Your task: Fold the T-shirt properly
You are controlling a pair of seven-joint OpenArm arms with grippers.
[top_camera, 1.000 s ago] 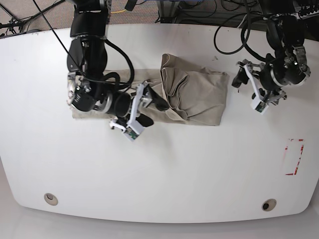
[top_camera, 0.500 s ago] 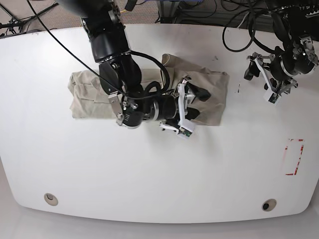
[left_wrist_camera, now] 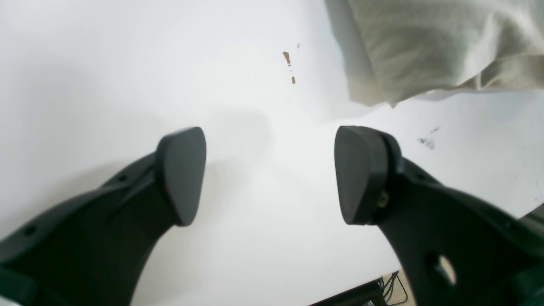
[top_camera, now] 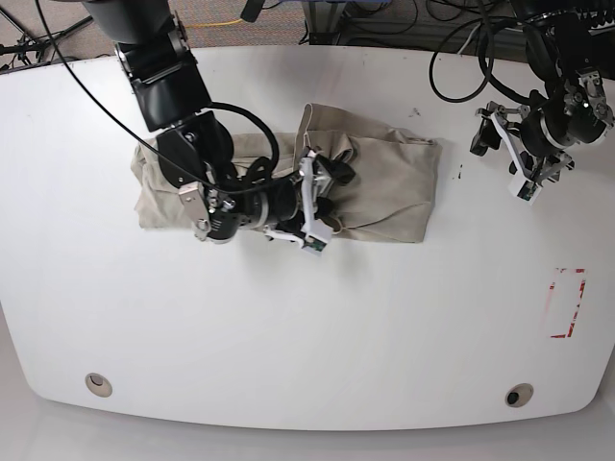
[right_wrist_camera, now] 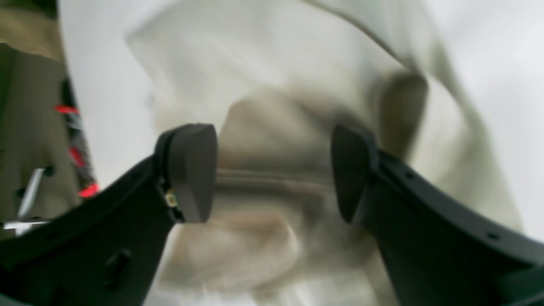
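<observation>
**Both grippers gaping, shirt bunched mid-table**

The right gripper (right_wrist_camera: pixel 272 172) has its jaws spread wide with nothing between them; its two dark pads frame blurred folds of the shirt (right_wrist_camera: pixel 297 76) lying just beyond. In the base view this gripper (top_camera: pixel 325 192) hangs over the middle of the shirt (top_camera: pixel 394 182), its arm (top_camera: pixel 183 115) reaching in from the table's far edge and crossing the cloth's left part. Whether the pads touch the fabric cannot be told.

The left gripper (left_wrist_camera: pixel 270 174) is likewise spread and holds nothing; only bare white table (left_wrist_camera: pixel 106 63) shows between its pads. A corner of the shirt (left_wrist_camera: pixel 425 42) lies ahead of it and to one side, apart from the fingers, with small brown specks (left_wrist_camera: pixel 289 63) on the tabletop near that corner. In the base view this gripper (top_camera: pixel 507 144) sits off the cloth's right edge, clear of it.

The shirt lies as a wrinkled, roughly oblong heap across the table's (top_camera: pixel 307 336) upper middle, a raised fold standing near its centre. A red-marked patch (top_camera: pixel 567 303) sits near the table's right edge, well apart from the cloth.
</observation>
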